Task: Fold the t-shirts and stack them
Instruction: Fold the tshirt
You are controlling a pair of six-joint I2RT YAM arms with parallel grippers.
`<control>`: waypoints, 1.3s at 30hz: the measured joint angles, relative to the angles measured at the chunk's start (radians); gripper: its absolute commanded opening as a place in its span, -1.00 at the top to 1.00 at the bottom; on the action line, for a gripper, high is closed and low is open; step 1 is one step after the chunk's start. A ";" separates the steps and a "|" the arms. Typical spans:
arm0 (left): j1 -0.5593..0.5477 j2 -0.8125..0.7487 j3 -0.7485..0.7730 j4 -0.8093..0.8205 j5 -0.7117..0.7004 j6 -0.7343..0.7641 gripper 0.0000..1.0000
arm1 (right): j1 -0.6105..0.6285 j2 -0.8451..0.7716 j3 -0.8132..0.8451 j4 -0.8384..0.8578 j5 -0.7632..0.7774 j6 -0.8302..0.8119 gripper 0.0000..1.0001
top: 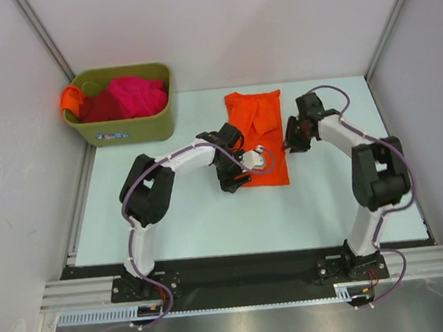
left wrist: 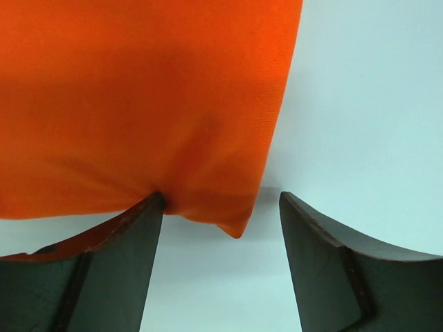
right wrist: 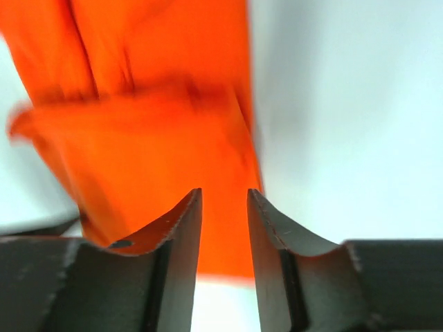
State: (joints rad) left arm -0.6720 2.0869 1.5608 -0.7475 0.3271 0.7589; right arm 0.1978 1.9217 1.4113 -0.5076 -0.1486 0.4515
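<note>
Flanking the orange t-shirt (top: 256, 119), we hold left gripper (left wrist: 220, 198) wide at its corner, right gripper (right wrist: 223, 194) narrowly parted.

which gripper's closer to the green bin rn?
Left. The left gripper is at the orange t-shirt's near-left corner, right of the bin; the right gripper is at the shirt's right edge, farther still.
</note>
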 measured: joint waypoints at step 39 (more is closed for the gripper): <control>-0.030 -0.311 -0.256 -0.092 0.106 0.028 0.99 | 0.173 -0.614 -0.584 -0.154 -0.060 0.116 1.00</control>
State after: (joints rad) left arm -0.7017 1.7763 1.3052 -0.8394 0.4335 0.7868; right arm 0.3710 1.3079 0.8268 -0.6621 -0.2085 0.5674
